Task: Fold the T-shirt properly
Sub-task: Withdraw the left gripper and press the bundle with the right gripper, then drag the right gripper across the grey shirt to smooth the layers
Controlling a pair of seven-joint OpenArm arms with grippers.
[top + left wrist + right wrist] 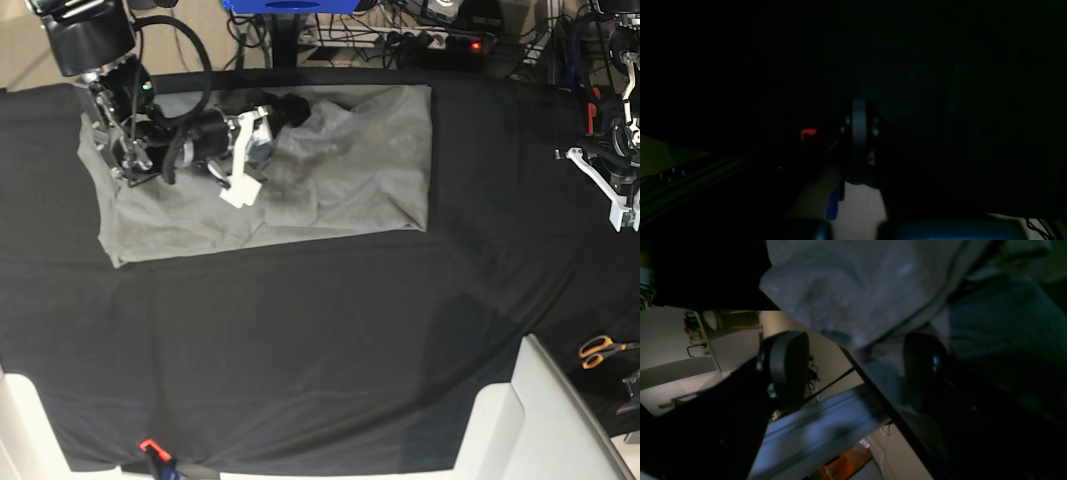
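Observation:
The grey T-shirt (pixel 370 160) lies spread and rumpled on the black table cloth (pixel 300 330), at the far left-centre of the table. My right arm lies across its left part, with the right gripper (pixel 288 106) at the shirt's far edge. In the right wrist view the right gripper (pixel 855 366) is open; its fingers (pixel 786 366) stand wide apart on either side of the table's edge, with T-shirt (pixel 857 290) fabric bunched just ahead. The left wrist view is very dark; there the left gripper (pixel 859 110) is shut on nothing, away from the shirt. The left arm (pixel 605 175) sits at the far right.
Orange-handled scissors (pixel 600 350) lie off the cloth at the right. A white panel (pixel 545 420) cuts across the near right corner. Cables and a power strip (pixel 440 40) run behind the table. A red clip (pixel 150 445) sits on the front edge.

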